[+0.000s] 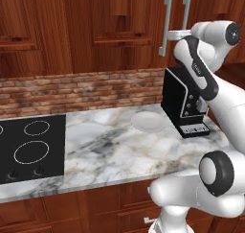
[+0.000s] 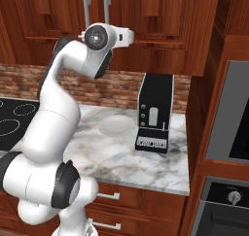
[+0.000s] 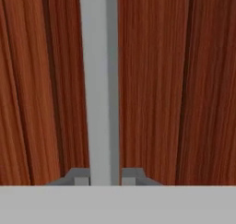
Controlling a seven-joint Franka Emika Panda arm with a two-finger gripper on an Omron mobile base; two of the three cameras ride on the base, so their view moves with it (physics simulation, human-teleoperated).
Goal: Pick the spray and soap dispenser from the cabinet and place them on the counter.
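Observation:
The cabinet (image 1: 119, 21) is a dark reddish-brown upper unit whose doors look closed, so the spray and the soap dispenser are hidden. Two vertical silver bar handles sit side by side. My gripper (image 1: 168, 34) reaches out to the right handle (image 1: 165, 16) and is shut on it. In the hand view the grey handle (image 3: 99, 80) runs straight up between my two fingertips, with my gripper (image 3: 105, 177) clamped on it against the wood. Below lies the marble counter (image 1: 119, 141) with its black cooktop (image 1: 28, 145).
A black coffee machine (image 1: 186, 102) stands on the counter under my arm, with a pale round plate (image 1: 148, 122) to its left. A brick backsplash (image 1: 72, 90) runs behind. A built-in oven (image 2: 233, 133) stands to the right of the counter (image 2: 146, 162).

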